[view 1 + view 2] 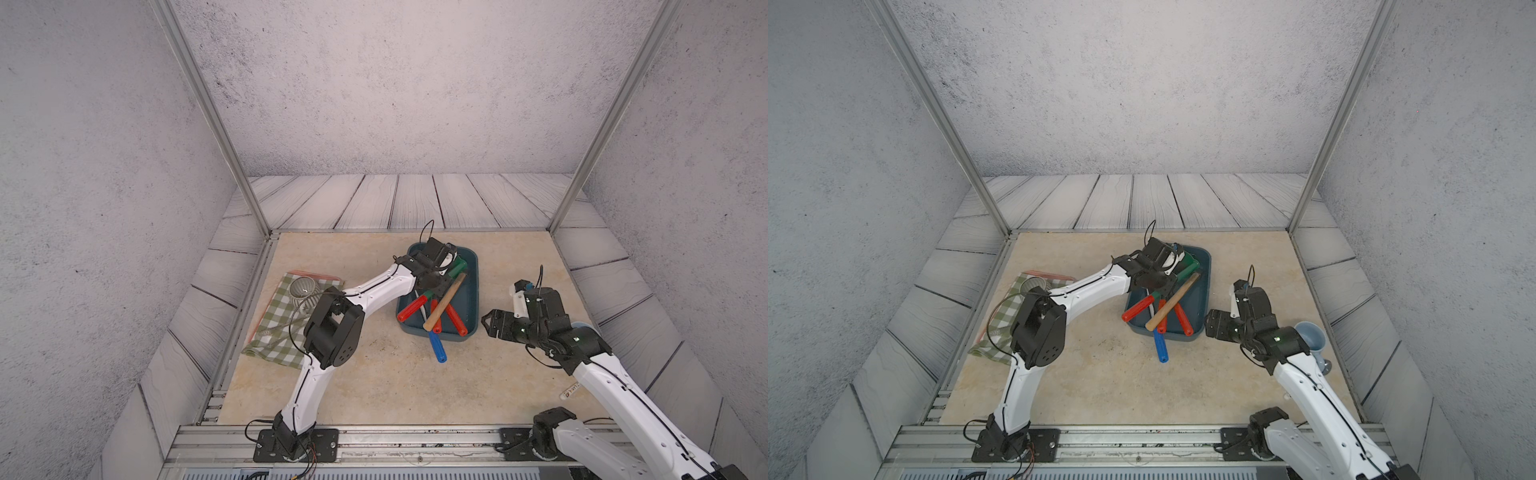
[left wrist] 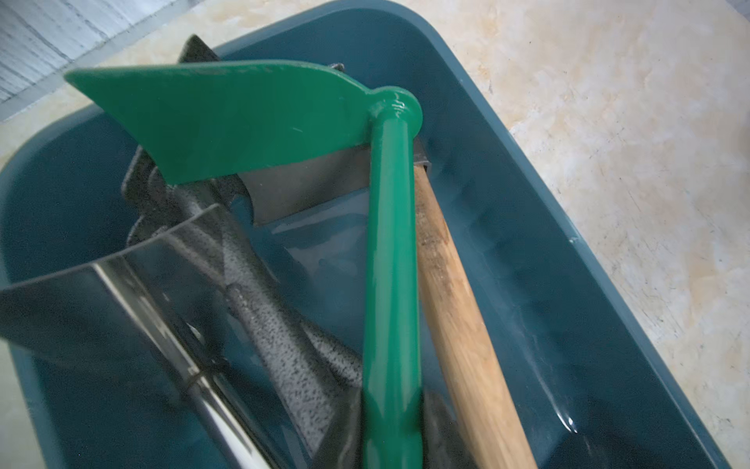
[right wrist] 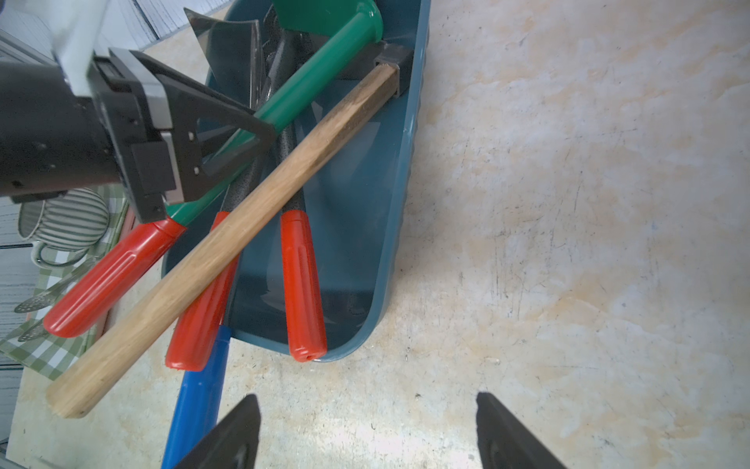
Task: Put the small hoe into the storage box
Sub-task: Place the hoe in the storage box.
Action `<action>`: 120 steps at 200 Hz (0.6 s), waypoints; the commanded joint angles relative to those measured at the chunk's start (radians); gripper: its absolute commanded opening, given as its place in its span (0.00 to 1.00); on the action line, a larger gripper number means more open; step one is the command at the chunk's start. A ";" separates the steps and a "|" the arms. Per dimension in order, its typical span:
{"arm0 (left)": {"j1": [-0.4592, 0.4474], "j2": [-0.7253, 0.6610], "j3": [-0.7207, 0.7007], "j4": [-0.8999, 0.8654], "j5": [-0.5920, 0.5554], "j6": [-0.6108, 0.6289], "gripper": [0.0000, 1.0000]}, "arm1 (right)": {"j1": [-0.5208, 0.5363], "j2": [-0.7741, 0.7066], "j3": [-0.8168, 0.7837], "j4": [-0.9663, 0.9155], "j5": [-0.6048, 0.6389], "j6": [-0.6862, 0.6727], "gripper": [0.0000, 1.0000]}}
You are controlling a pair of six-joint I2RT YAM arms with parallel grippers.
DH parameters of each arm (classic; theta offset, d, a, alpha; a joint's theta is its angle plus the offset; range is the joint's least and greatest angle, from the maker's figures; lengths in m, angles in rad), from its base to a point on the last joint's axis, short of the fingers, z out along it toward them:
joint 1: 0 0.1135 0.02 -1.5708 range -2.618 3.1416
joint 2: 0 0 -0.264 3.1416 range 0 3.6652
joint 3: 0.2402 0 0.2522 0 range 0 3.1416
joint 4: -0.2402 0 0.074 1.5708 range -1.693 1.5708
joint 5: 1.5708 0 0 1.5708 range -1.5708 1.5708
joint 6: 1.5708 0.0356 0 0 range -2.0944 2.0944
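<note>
Right wrist view, upper left: my left gripper (image 3: pixel 253 142) clamps the small hoe (image 3: pixel 320 61) by its shaft, blade inside the storage box (image 3: pixel 377 195) (red grip overhangs the rim). Release remains, I'd say; right gripper (image 3: pixel 367 400) gapes empty.

Your left arm (image 1: pixel 382 286) stretches forward, elbow raised, and your left gripper (image 3: pixel 247 142) clamps the small hoe (image 3: pixel 320 73) by its shaft. Your right arm (image 1: pixel 611 386) is bent, with your right gripper (image 3: pixel 367 430) gaping and empty.
</note>
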 commanded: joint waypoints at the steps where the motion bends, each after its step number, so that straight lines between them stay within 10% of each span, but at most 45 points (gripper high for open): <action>1: -0.004 0.020 0.047 0.022 -0.002 -0.009 0.00 | -0.003 -0.003 -0.011 -0.005 -0.006 -0.009 0.84; 80: -0.004 0.092 0.136 0.005 -0.024 -0.015 0.01 | -0.004 0.003 -0.005 -0.007 -0.005 -0.013 0.84; 120: -0.004 0.063 0.098 0.002 -0.042 -0.033 0.33 | -0.003 0.003 -0.009 -0.001 -0.008 -0.014 0.84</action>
